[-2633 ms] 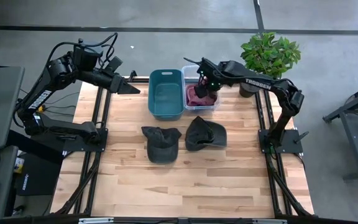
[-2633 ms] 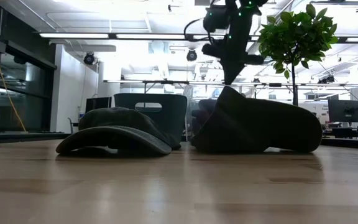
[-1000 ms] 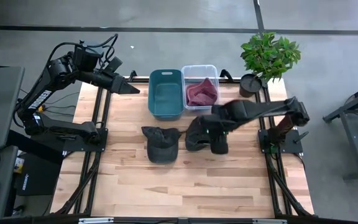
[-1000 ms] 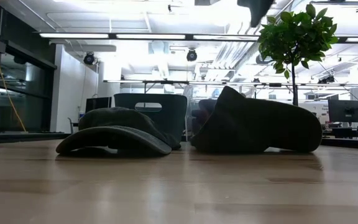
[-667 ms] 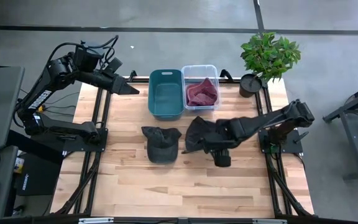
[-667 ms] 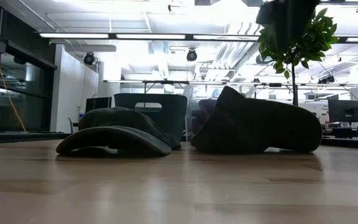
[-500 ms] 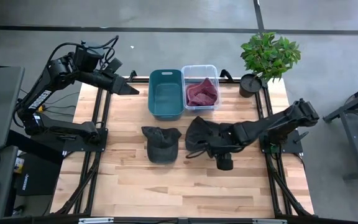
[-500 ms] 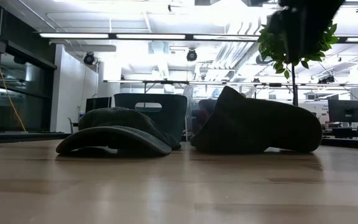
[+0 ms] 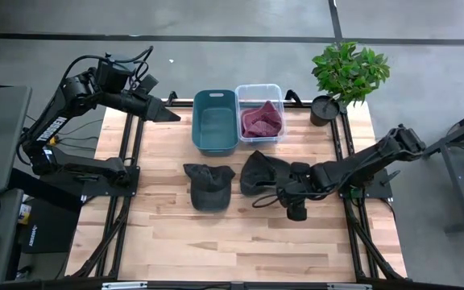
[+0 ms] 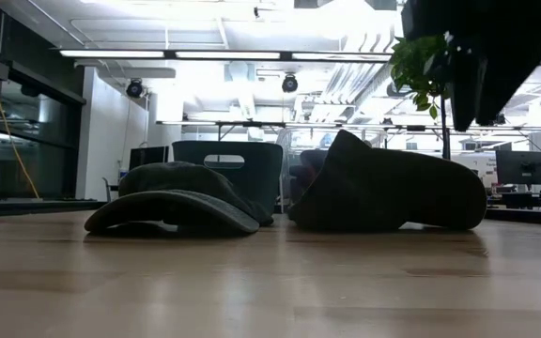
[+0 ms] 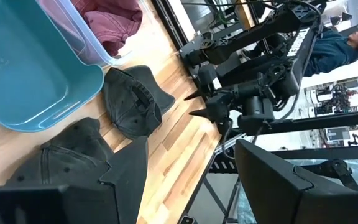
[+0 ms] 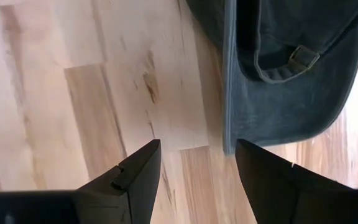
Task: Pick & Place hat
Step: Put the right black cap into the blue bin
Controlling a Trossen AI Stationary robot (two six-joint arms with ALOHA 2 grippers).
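Note:
Two dark hats lie on the wooden table: the left hat (image 9: 208,185) (image 10: 172,202) flat on its brim, and the right hat (image 9: 263,171) (image 10: 388,192) crumpled on its side. My right gripper (image 9: 290,192) (image 12: 197,155) hovers open just off the right hat's near side. In the right wrist view the hat's rear edge with the strap buckle (image 12: 303,59) lies just beyond the fingertips, untouched. In the low view the gripper (image 10: 482,66) hangs above the hat's height. My left gripper (image 9: 167,115) (image 11: 191,180) waits open above the table's far left corner.
A teal bin (image 9: 214,97) and a clear bin (image 9: 258,87) holding a maroon hat (image 9: 262,121) stand at the far edge. A potted plant (image 9: 349,71) stands at the far right corner. Bare wood (image 9: 232,242) stretches across the near half.
My right gripper has moved from above the clear bin toward the table's near edge and come down, now showing large at the top right of the low view. Its fingers have opened. Neither dark hat has moved.

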